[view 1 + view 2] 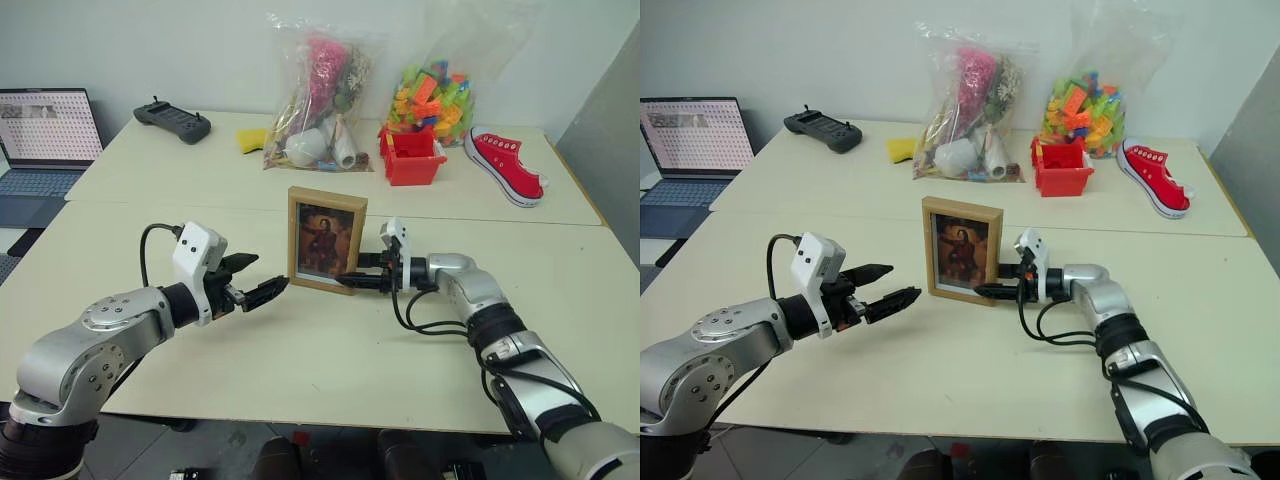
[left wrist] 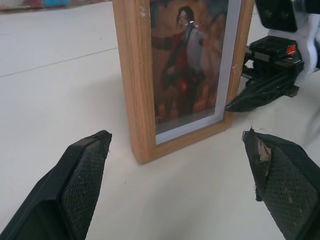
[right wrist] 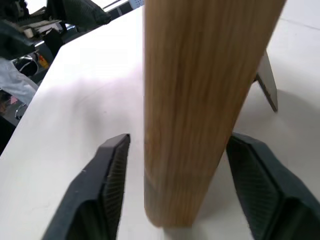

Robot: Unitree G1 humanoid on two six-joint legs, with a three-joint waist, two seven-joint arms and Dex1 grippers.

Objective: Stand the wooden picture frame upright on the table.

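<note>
While both grippers' jaws gape empty, the light-wood wooden picture frame [image 1: 327, 240] stands upright, portrait forward.

Laptop [image 1: 42, 140]: opened at the far left edge.
Controller [image 1: 172, 121]: laid flat, black.
Yellow object [image 1: 252, 139]: placed beside a clear bag [image 1: 318, 95].
Bricks bag [image 1: 435, 95]: set behind a red bin [image 1: 411, 156].
Red shoe [image 1: 503, 163]: laid far right.

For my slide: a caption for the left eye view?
Wooden picture frame standing upright on the table, both open hands flanking it.
</note>
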